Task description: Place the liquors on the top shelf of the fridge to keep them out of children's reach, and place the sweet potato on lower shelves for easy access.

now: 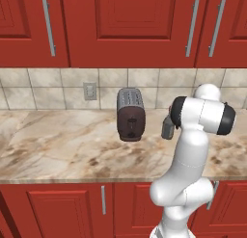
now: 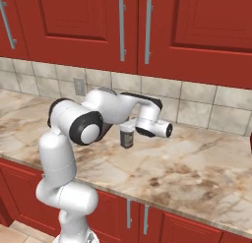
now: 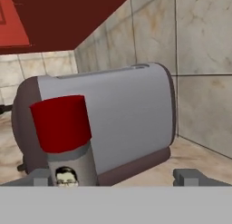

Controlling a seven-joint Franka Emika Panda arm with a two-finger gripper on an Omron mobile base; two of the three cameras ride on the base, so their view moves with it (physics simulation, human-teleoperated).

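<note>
- Liquor bottle (image 3: 65, 137), the grey glass one with a red cap and a pale label showing a small face, stands upright on the marble counter (image 1: 58, 145) right in front of my claw (image 3: 118, 177).
- My two fingertips (image 3: 188, 177) stand wide apart at the near edge of the hand view, one on each side of the bottle's lower body; neither is touching it, so I hold nothing.
- From the right base view the bottle (image 2: 127, 137) hangs just under my wrist, partly hidden by my own arm.
- From the left base view the bottle (image 1: 168, 127) peeks out beside my elbow joint, just right of a toaster (image 1: 130, 114).
- That toaster (image 3: 113, 119), silver with dark brown ends, sits close behind the bottle, near the tiled back wall (image 1: 48, 87).
- Red cabinets (image 1: 125, 25) with silver bar handles run above the counter, and more below.
</note>
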